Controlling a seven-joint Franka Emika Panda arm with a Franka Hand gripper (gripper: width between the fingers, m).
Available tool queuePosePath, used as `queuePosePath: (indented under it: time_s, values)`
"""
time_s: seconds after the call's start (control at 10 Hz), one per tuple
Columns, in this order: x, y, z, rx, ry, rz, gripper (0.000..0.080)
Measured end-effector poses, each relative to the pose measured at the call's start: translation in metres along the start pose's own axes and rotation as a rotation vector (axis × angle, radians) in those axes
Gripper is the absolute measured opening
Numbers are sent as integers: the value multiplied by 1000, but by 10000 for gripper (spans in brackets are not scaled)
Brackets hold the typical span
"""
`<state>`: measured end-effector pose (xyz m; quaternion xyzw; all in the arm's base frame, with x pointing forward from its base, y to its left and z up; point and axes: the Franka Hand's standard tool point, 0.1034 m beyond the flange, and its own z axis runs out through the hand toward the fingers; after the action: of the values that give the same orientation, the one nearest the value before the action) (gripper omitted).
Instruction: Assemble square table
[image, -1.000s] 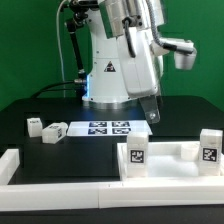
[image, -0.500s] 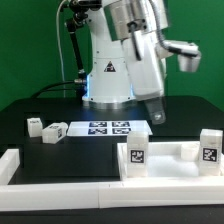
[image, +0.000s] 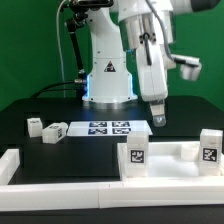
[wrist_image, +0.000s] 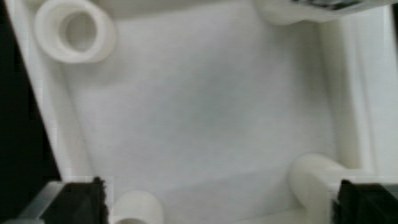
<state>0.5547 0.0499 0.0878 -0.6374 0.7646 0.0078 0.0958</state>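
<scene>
Swinging toward the exterior view's right, the arm (image: 150, 50) now leans further that way than a second ago. Its grey side piece (image: 190, 68) sits lower, and the jaws have shifted slightly right and down. Every loose part on the black worktop (image: 30, 105) lies where it did.

At the exterior view's left, the first leg post (image: 35, 126) lies just beside the second leg post (image: 55, 131). Both are short and white and carry black-white tags. Next comes the marker board (image: 105, 128), flat on the worktop and printed with several square tags. Behind it stands the white robot base (image: 108, 75), which bears a triangular warning sign (image: 107, 68); any lettering there is too small to read.

The jaws hang near the marker board's right end, clear of the worktop. In the wrist view the dark fingertips (wrist_image: 68, 200) stand wide apart with nothing held between them, so the jaws are released.

The square table slab (image: 170, 160) lies at the front right, just behind the long border wall (image: 70, 190). A black-white tag (image: 137, 154) faces the camera at its left end. I cannot tell whether that tagged block belongs to the slab or is a post against it. The wrist view is filled by the slab's white inner face, with its raised rim and round sockets (wrist_image: 71, 30). Furthest right, an upright leg post (image: 209, 148) shows its own tag.
</scene>
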Motion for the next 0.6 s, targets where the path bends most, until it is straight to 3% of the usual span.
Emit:
queuePosePath:
  time_s: [0.4,0.6]
  values:
    - [-1,0,1,-11,-4,-21,649]
    - [7,19,9,-42,-12,-123,649]
